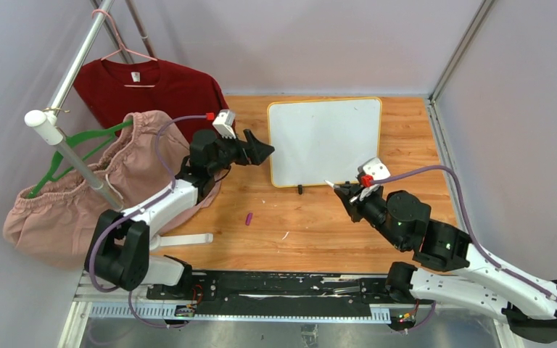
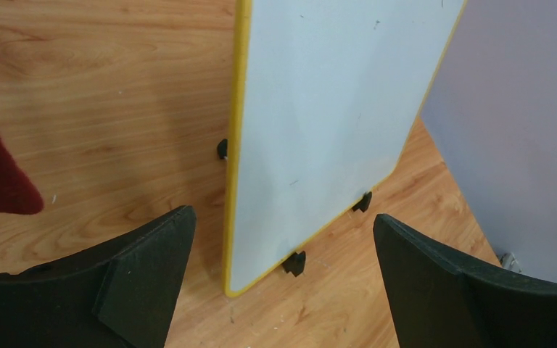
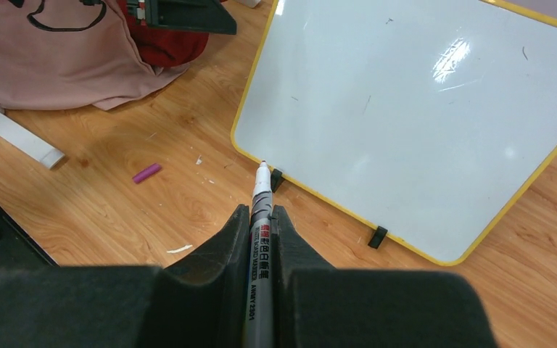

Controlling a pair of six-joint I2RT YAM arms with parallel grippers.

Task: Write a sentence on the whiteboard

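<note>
Whiteboard [image 1: 324, 141]: far-middle tabletop [image 1: 275, 232], between both arms
Left jaws: released wide — just beside the board's left edge
Right jaws: clenched on a marker [image 3: 261, 199] — tip near the bottom frame

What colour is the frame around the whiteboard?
Yellow-orange. The frame of the whiteboard shows best in the right wrist view.

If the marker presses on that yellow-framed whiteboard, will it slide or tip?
The yellow-framed whiteboard looks thin and rigid, probably light. It rests on small black feet on the smooth wooden table, and the open left pincer isn't clamping it, so pressing would likely shift or tilt it.
</note>
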